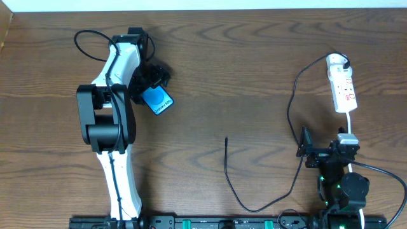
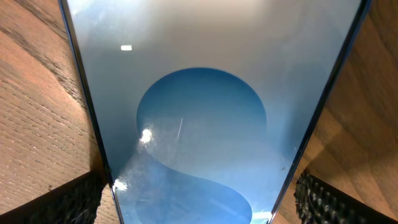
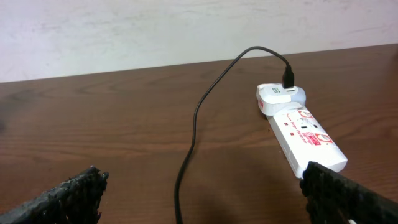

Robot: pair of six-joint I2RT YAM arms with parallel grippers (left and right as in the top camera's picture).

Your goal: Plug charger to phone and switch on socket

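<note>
The phone (image 1: 157,100) lies tilted at the centre left, its blue-and-white screen lit. My left gripper (image 1: 150,81) is right over it. In the left wrist view the phone (image 2: 199,112) fills the frame between the fingers of the left gripper (image 2: 199,208), which is open; a strip of wood shows beside the right finger. The white socket (image 1: 343,89) lies at the far right. The charger cable (image 1: 292,108) runs from it down to a free plug tip (image 1: 226,139). My right gripper (image 1: 305,149) is open and empty, with the cable (image 3: 193,124) between its fingers (image 3: 205,199) and the socket (image 3: 308,137) ahead to the right.
A white adapter (image 3: 280,96) sits at the socket's far end with the cable plugged into it. The wooden table (image 1: 241,76) ends at a pale wall at the back. The arm bases stand along the front edge (image 1: 210,222).
</note>
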